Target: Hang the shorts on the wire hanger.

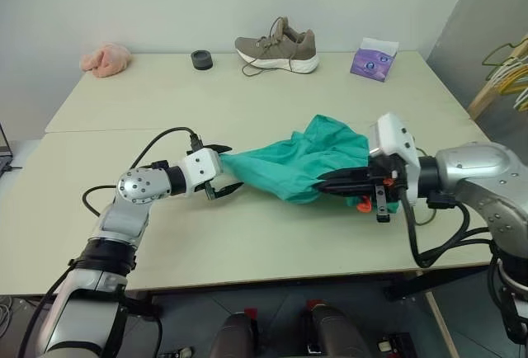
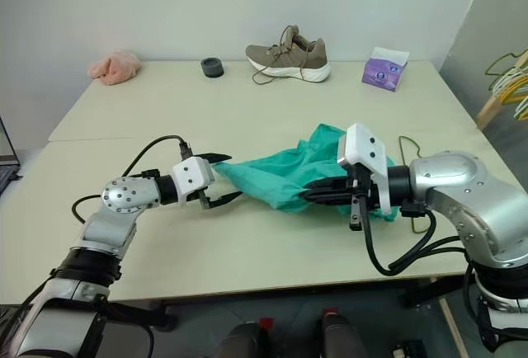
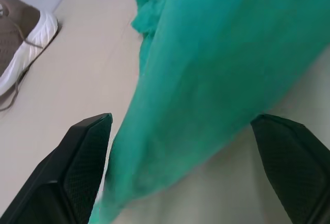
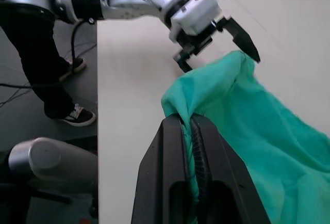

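Two robot arms meet over a pale beige table [image 1: 247, 251], the teal-green soft fabric shorts [image 1: 297, 162] stretched between them near its middle. Right gripper [image 4: 190, 126] – fingers pinched together on a fold of the cloth, lifting it. Left gripper [image 1: 219, 170] – fingers spread wide either side of the shorts' trailing corner, not closed on it.

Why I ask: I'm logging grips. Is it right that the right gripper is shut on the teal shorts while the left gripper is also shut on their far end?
Not quite. The right gripper is shut on the shorts, but the left gripper is open: the left wrist view shows its fingers spread on either side of the fabric's tip, not clamped on it.
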